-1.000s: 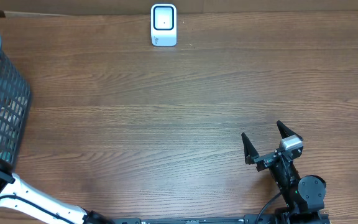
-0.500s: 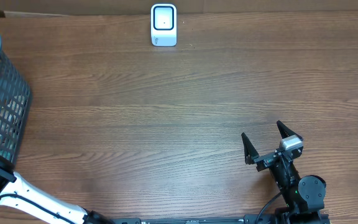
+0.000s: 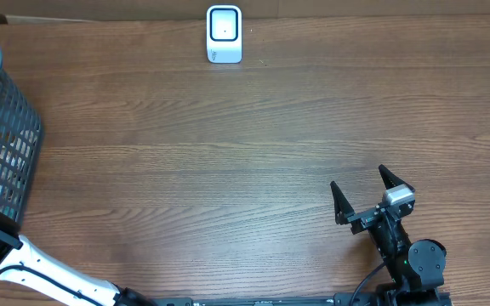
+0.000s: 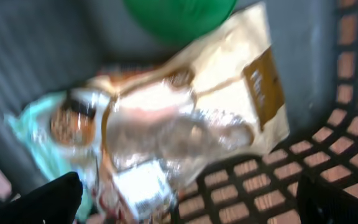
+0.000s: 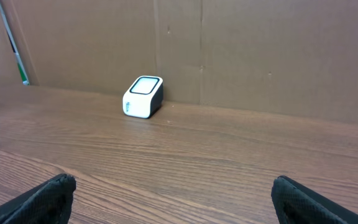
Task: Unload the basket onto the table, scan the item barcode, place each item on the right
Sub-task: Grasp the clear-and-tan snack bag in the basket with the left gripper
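overhead: the scanner (image 3: 224, 35) is standing at the far edge of the tabletop (image 3: 228, 153), the basket (image 3: 7, 127) is sitting at its left edge, and the right hand (image 3: 362, 189) is resting wide open near the front edge, holding nothing.

left wrist: the left hand (image 4: 190, 200) is hanging inside the basket, fingers spread wide, gripping nothing, above a cream snack bag (image 4: 229, 93), the likely item, lying beside a teal packet (image 4: 27, 124). closing here is risking a slip on crinkly film, or two packets lifting together.

right wrist: the scanner is sitting well apart, between the open tips.
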You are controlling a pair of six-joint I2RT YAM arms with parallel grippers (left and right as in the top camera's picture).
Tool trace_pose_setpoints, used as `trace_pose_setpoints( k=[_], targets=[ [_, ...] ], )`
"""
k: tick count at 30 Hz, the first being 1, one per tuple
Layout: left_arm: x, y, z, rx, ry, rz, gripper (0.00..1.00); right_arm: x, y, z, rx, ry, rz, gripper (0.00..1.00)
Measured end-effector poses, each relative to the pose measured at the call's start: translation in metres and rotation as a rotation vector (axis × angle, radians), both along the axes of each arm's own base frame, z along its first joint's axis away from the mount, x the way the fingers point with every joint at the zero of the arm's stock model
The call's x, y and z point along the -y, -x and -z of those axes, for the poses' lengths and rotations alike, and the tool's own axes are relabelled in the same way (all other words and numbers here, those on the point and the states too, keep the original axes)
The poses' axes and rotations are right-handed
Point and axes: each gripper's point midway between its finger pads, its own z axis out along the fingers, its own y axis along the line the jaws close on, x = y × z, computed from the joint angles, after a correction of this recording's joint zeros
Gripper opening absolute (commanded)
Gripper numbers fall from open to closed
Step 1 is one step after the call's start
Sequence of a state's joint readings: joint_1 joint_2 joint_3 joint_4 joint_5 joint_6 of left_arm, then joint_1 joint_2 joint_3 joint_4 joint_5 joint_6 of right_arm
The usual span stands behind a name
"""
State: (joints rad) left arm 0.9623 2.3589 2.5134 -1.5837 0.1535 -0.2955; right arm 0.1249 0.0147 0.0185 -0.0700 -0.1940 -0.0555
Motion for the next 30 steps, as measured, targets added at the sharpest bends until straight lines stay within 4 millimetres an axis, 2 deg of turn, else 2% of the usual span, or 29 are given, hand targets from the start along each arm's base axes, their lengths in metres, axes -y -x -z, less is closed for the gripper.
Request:
trace_pose_setpoints(
  k=[3, 7, 10, 22, 30],
  targets=[
    [0.008, 0.006, 0.010, -0.041, 0.045, -0.041, 1.00, 0.000, 0.000, 0.000, 0.000, 0.000, 0.000, 1.00],
    [0.020, 0.019, 0.038, -0.126, 0.121, -0.079, 1.00, 0.000, 0.000, 0.000, 0.000, 0.000, 0.000, 1.00],
    [0.026, 0.029, 0.051, -0.185, 0.148, -0.110, 1.00, 0.000, 0.000, 0.000, 0.001, 0.000, 0.000, 1.00],
    [0.020, 0.050, 0.057, -0.302, 0.105, -0.139, 1.00, 0.000, 0.000, 0.000, 0.000, 0.000, 0.000, 1.00],
    [0.023, 0.054, 0.077, -0.325, 0.121, -0.138, 1.00, 0.000, 0.000, 0.000, 0.000, -0.001, 0.000, 1.00]
  ],
)
